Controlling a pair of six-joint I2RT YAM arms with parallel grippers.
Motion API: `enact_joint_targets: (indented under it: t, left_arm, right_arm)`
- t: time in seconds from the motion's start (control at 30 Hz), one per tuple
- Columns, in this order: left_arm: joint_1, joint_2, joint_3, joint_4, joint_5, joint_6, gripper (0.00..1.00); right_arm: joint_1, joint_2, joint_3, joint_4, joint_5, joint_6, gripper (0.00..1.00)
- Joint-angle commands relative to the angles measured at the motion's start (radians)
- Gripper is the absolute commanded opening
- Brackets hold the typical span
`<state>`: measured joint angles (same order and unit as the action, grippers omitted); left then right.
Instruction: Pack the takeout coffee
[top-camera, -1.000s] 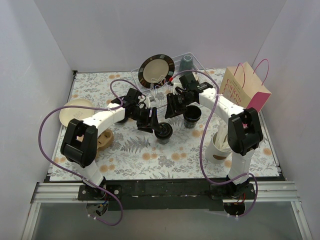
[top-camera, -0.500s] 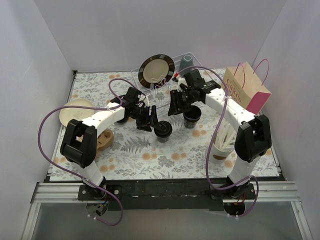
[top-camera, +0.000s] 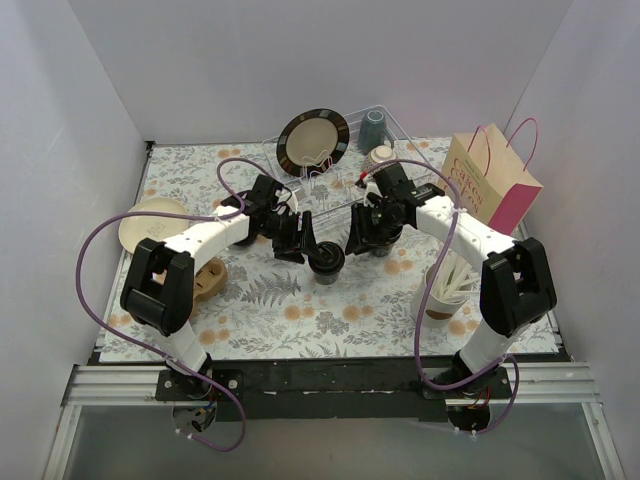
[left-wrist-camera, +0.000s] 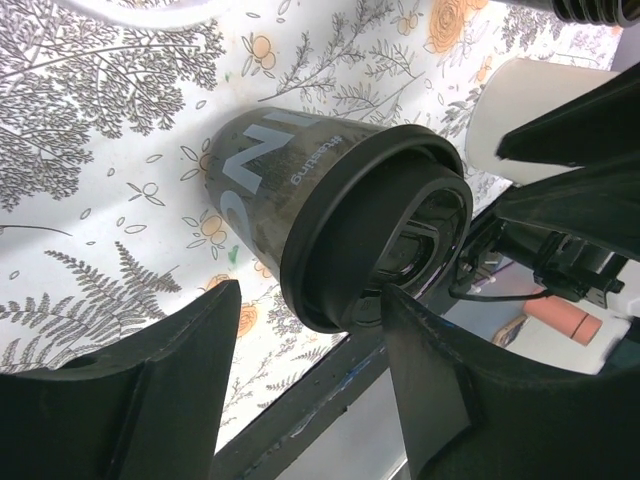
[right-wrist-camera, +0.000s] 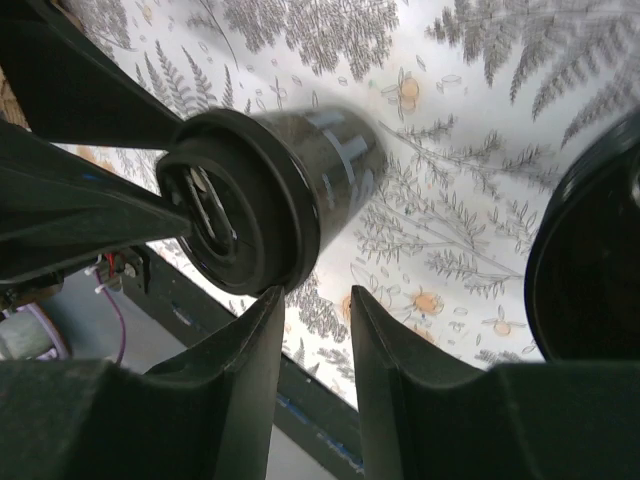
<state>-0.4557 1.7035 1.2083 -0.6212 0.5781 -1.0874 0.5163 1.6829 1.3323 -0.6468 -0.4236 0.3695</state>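
Bench (top-camera: 300, 320) is carrying everything; at its right edge the paper bag (top-camera: 497, 180) is standing upright, mouth up, its inside hidden. Behind, the dish rack (top-camera: 322, 168) is holding a plate (top-camera: 313, 142) and a grey-blue mug (top-camera: 373, 124); the white cup (top-camera: 437, 305) is holding wooden stirrers (top-camera: 455, 275). Near the middle, the lidded coffee cup (left-wrist-camera: 270, 180) is standing upright, with a lidless cup (right-wrist-camera: 590, 250) just beside it, contents unreadable. Both are looking light, thin-walled and crushable, so a gentle hold on the wall below the rim is seeming wisest. The left end effector (left-wrist-camera: 312, 300) is gaping wide at the lid (left-wrist-camera: 375, 235), clamping nothing; the right end effector (right-wrist-camera: 312, 295) is hovering narrowly parted, empty.
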Motion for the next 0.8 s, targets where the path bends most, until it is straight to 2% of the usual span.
enact_joint_targets:
  t: [0.0, 0.3, 0.63, 0.77]
  left_arm:
    - [0.002, -0.045, -0.039, 0.012, -0.027, 0.007, 0.56]
    - [0.002, -0.03, -0.067, 0.015, -0.046, 0.017, 0.54]
    - [0.002, 0.005, -0.053, 0.009, -0.057, 0.034, 0.54]
    - [0.002, 0.024, -0.065, 0.017, -0.061, 0.037, 0.53]
  right_arm:
    - [-0.004, -0.077, -0.097, 0.093, -0.009, 0.094, 0.4]
    - [-0.004, -0.101, -0.214, 0.288, -0.125, 0.17, 0.39]
    - [-0.004, -0.072, -0.239, 0.289, -0.121, 0.164, 0.39]
    - [-0.004, -0.052, -0.246, 0.263, -0.064, 0.148, 0.37]
